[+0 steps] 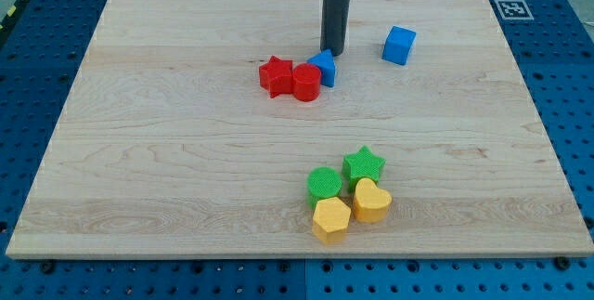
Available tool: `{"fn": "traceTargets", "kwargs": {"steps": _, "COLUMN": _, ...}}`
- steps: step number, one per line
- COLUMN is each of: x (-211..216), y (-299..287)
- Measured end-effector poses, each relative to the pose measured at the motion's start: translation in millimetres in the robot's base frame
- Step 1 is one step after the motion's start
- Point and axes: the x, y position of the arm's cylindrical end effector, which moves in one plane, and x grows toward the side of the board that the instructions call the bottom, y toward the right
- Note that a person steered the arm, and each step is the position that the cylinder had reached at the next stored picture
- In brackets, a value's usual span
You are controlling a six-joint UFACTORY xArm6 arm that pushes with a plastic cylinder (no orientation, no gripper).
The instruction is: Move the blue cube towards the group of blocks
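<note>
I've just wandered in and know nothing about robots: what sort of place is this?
Probably a robotics lab bench. A wooden board lies on a blue perforated table, with a printed marker in one corner. My tip sits just behind a small blue block, among toy-like pieces such as the blue cube.

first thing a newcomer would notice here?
Likely my tip, the end of the dark rod coming down from the view's top, just behind a small blue block that touches a red cylinder beside a red star. The blue cube sits alone to its right. Near the bottom, a tight cluster: green star, green cylinder, two yellow blocks.
</note>
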Motion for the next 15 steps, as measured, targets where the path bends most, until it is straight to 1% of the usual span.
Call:
{"fn": "traceTargets", "kwargs": {"steps": 1, "x": -20, "y": 22}}
{"fn": "traceTargets", "kwargs": {"steps": 2, "x": -44, "y": 65}}
{"fn": "traceTargets", "kwargs": {"steps": 3, "x": -43, "y": 164}}
{"fn": "traceTargets", "kwargs": {"steps": 4, "x": -37, "y": 219}}
{"fn": "traceTargets", "kwargs": {"steps": 5, "x": -21, "y": 204}}
{"fn": "traceTargets", "kwargs": {"steps": 6, "x": -11, "y": 171}}
{"fn": "traceTargets", "kwargs": {"steps": 8, "x": -9, "y": 93}}
{"fn": "traceTargets", "kwargs": {"steps": 9, "x": -9, "y": 67}}
{"fn": "traceTargets", "kwargs": {"steps": 10, "x": -7, "y": 69}}
{"fn": "traceTargets", "kwargs": {"steps": 11, "x": 6, "y": 111}}
{"fn": "traceTargets", "kwargs": {"steps": 12, "x": 8, "y": 123}}
{"fn": "traceTargets", "kwargs": {"steps": 13, "x": 8, "y": 96}}
{"fn": "traceTargets", "kwargs": {"steps": 15, "x": 8, "y": 23}}
